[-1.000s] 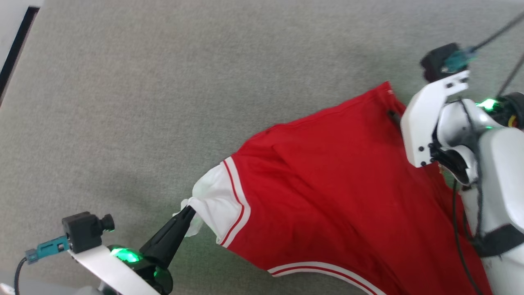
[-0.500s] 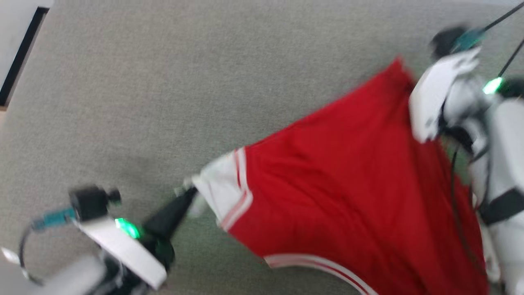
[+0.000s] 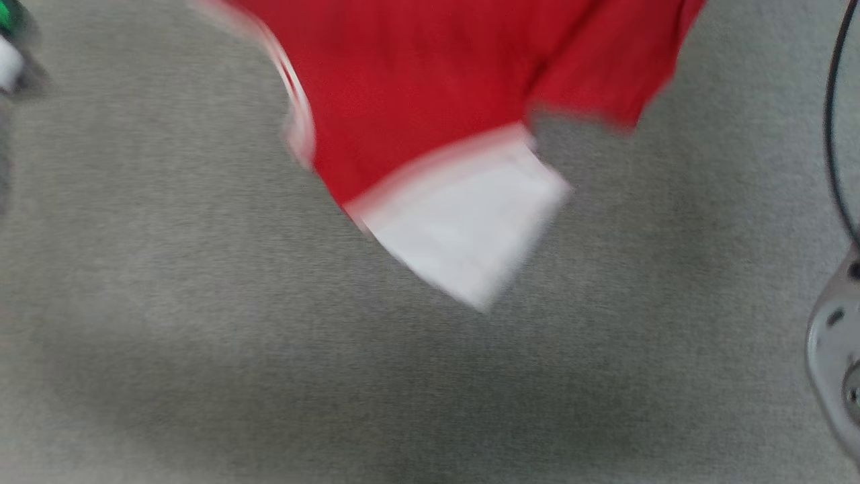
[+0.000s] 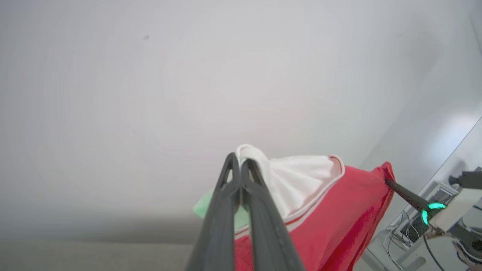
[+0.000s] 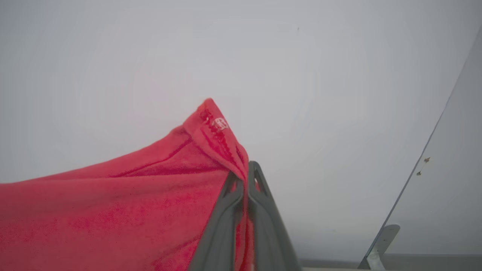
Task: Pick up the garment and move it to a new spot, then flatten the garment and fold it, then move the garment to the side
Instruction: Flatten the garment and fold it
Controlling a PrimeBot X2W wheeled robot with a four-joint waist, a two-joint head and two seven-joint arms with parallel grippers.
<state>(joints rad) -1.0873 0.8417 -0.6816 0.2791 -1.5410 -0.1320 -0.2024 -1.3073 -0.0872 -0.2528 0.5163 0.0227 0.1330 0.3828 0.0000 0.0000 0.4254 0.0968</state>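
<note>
Your head camera looks steeply down on the grey floor (image 3: 201,349), blurred, with the garment (image 3: 430,81) hanging in from the top edge. Your left wrist camera looks along the left claw (image 4: 239,160) toward a pale wall (image 4: 150,82), close on the white corner, the right claw (image 4: 389,183) farther off. Your right wrist camera sits close on the red hem, also facing pale wall. All three share the garment.

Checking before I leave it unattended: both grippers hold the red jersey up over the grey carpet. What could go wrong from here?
The left gripper pinches only the white sleeve tip of the thin shiny red jersey; it might slip free.
The right gripper holds a bunched red corner, so it may land creased.
The dangling white panel could fold under on the grey carpet.
</note>
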